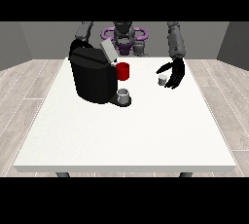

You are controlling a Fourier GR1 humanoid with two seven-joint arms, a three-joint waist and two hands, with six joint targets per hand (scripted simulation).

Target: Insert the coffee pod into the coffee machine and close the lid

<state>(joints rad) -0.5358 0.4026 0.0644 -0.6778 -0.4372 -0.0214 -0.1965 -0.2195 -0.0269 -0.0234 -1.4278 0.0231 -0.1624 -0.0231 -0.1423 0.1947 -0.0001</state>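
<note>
**Hand closing in on the pod beside the machine**

The small pale cylindrical coffee pod (162, 80) is standing upright on the large white bench (126, 135), well to the view's right of the bulky black coffee machine (92, 78). The black hand at the view's right (175, 73) is hanging just beside the pod with its fingers spread and relaxed, holding nothing; whether a fingertip is touching the pod is too fine to tell. The other hand is only partly showing, since the machine is blocking that side of the robot.

The machine's grey lid (108, 50) is tilting upward, so the slot appears to be open. A red cylindrical part (123, 71) is sitting on the machine's side facing the pod, and a small grey cup (123, 94) is resting on its base.

The step in hand seems to be the grasp. Doing it well probably means bringing thumb and fingers to opposite sides of the pod and keeping it upright, because a tilted pod may catch at the opening. The carry should then be passing above the red part instead of brushing it.
</note>
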